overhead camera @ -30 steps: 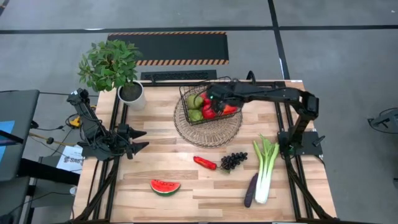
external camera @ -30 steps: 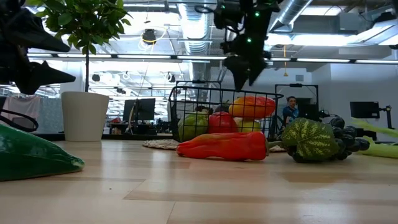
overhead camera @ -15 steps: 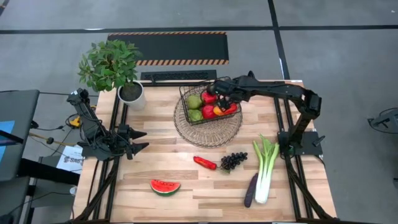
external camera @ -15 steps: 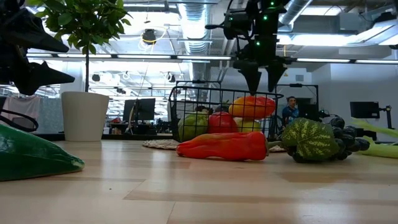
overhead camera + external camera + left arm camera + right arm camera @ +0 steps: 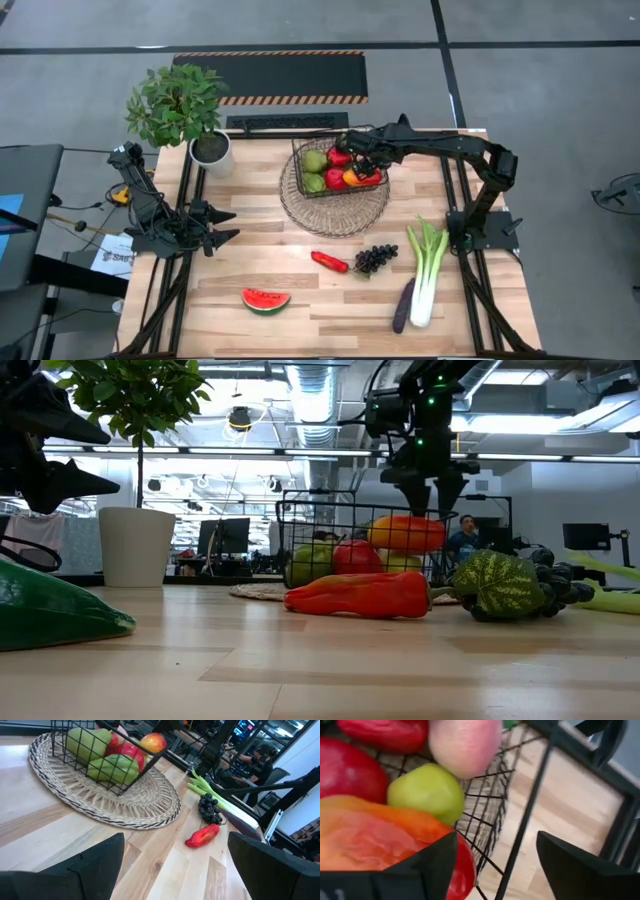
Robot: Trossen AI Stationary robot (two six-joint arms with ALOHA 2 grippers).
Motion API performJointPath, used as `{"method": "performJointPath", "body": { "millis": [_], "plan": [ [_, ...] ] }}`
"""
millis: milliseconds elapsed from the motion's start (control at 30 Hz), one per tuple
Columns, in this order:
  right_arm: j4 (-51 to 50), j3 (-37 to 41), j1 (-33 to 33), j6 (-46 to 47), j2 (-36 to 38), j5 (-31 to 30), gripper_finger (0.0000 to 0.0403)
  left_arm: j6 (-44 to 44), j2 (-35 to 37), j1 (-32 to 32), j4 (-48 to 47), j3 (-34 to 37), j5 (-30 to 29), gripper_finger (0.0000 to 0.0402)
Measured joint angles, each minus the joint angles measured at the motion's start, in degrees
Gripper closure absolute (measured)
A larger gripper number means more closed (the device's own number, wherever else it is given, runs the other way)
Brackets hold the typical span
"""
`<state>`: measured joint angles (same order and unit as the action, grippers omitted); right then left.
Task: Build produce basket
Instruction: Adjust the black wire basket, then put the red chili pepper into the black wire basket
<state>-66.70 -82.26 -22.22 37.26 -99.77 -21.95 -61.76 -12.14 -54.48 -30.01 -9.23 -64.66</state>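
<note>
Looking top-down at the bench (image 5: 300,290): round woven tray (image 5: 335,212) sits at 12 o'clock of centre, with the basket (image 5: 300,165) on its far side. Basket holds green pears (image 5: 314,172), red apple (image 5: 335,179), mango (image 5: 380,842) and peach (image 5: 465,742).

Right arm jaws (image 5: 358,160) hang over the basket's 3 o'clock side, apart, straddling the basket wall, the mango just under one finger; nothing clamped.

Left arm jaws (image 5: 222,224) parked at 9 o'clock edge, wide apart, empty.

Still loose on the bench: leek (image 5: 427,270) at 4 o'clock, eggplant (image 5: 403,305) beside it, watermelon slice (image 5: 266,299) at 7 o'clock, grapes (image 5: 375,258) and chili (image 5: 329,262) near centre, just beside each other.
</note>
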Motion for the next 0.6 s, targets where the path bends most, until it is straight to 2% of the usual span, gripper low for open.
{"method": "performJointPath", "body": {
  "millis": [133, 233, 400, 600],
  "plan": [
    [-0.34, 0.04, 0.36, -0.04, -0.02, 3.31, 0.0137, 0.00, 0.00, -0.02, 0.01, 0.00, -0.01, 0.0060],
    [-0.34, 0.10, 1.12, -0.25, -0.04, 3.04, 0.0146, 0.00, 0.00, -0.02, -0.01, 0.00, -0.01, 0.0060],
    [-0.15, -0.17, 1.57, -1.68, -0.08, 1.00, 0.0148, 0.00, 0.00, -0.02, -0.01, 0.00, -0.01, 0.0060],
    [0.47, -4.41, 1.73, -6.22, 0.91, 1.02, 0.0148, 0.00, 0.00, -0.01, -0.01, 0.00, -0.07, 0.0060]
  ]
}}
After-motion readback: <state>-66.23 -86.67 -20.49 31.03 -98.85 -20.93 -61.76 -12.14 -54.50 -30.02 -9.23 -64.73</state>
